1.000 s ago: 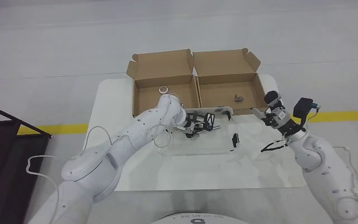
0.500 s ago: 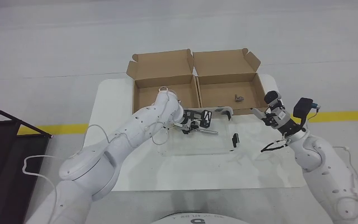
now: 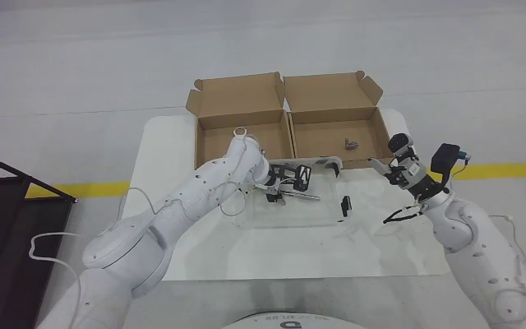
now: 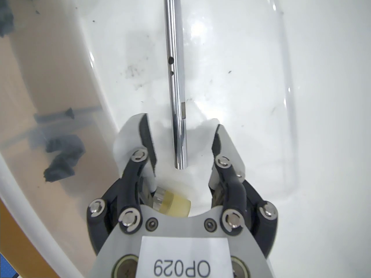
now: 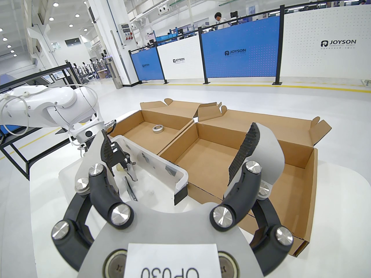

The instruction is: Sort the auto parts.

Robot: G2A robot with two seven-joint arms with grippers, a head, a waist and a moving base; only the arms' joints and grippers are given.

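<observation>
The left gripper stands partly open, one pad on either side of the left end of the steel rod, with a gap showing on both sides. The rod lies flat on the floor of the clear tray, its length running straight on from the fingers toward the right. This arm is much the nearer. The right gripper, spread wide and empty, sits well off to the right. Dark pieces seen through the tray wall are too blurred to name.
</observation>
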